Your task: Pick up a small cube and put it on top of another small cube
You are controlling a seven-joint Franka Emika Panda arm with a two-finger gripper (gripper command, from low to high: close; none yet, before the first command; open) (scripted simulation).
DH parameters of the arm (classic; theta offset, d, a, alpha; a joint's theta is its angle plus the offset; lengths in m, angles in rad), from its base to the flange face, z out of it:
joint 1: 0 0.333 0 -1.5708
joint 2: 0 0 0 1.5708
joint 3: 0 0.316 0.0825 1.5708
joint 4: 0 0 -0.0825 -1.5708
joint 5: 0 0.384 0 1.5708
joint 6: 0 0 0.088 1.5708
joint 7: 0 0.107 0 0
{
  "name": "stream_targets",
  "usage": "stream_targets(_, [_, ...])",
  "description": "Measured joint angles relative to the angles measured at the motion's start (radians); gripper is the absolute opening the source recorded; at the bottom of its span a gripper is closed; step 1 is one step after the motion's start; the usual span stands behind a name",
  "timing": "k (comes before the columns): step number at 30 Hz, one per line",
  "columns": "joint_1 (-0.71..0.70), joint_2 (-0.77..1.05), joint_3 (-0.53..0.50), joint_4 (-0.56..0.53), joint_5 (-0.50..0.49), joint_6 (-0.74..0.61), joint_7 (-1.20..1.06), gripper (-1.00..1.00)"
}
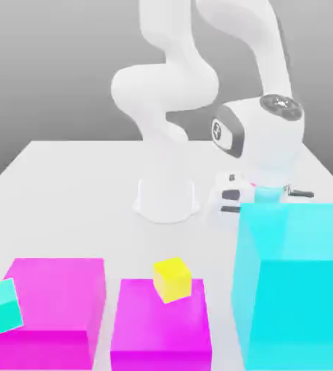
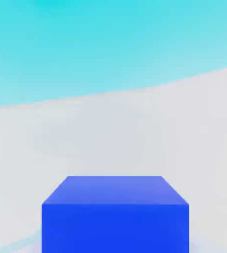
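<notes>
One arm, mine, bent over w/ wrist low behind the big cyan block [image 1: 294, 282], hand pointing down at the desk [image 1: 75, 174]. End effector [image 1: 265, 194] is partly hidden by that block; fingers spread apart. Small dark blue cube [image 2: 115, 215] sits right under my hand cam; can't tell if I'm pinching it. Yellow cube [image 1: 172, 279] lies well apart, tilted on a magenta block [image 1: 160, 326].
</notes>
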Motion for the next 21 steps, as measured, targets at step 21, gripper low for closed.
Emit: stream_targets(21, [-0.140,-0.293,-0.173,0.232,0.138,-0.392,-0.176,-1.00])
